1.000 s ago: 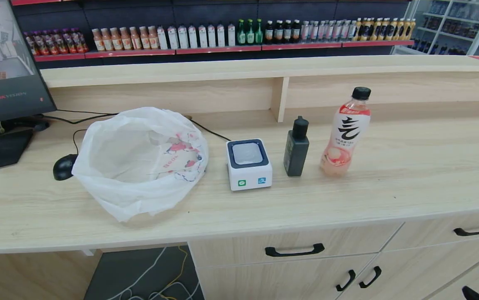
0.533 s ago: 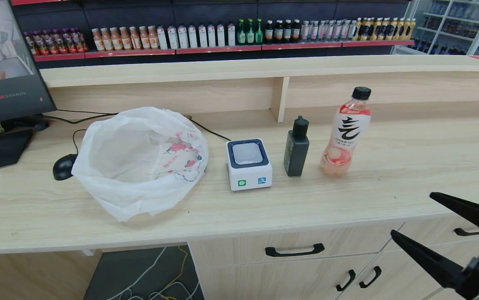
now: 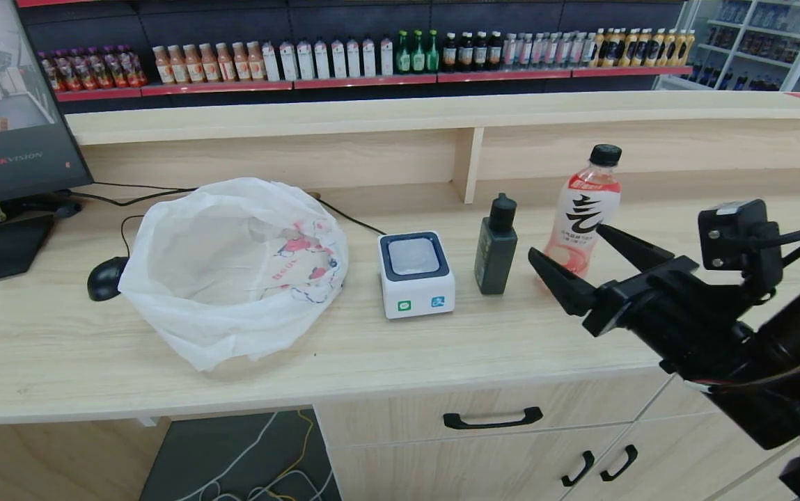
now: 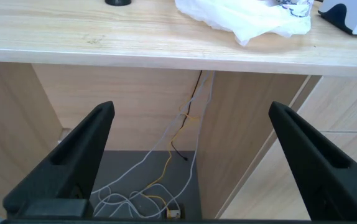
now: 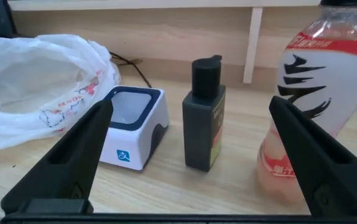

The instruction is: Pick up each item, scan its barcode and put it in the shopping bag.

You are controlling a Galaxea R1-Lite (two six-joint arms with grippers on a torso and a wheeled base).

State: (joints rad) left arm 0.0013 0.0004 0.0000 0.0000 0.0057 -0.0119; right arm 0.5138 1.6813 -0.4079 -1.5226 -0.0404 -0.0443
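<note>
Both items standing upright.
The dark bottle (image 3: 495, 245) and pink drink bottle (image 3: 581, 209) are standing beside the scanner (image 3: 415, 273); the white shopping bag (image 3: 232, 264) is lying open.

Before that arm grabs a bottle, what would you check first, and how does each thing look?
1. Right gripper open: ok.
2. Pink bottle upright on the counter, just beyond that gripper: ok.
3. Dark bottle stands apart from the pink bottle: ok.
4. Scanner window uncovered: ok.
5. Shopping bag mouth open: ok.
6. Which way the pink bottle's barcode faces: cannot tell.
</note>
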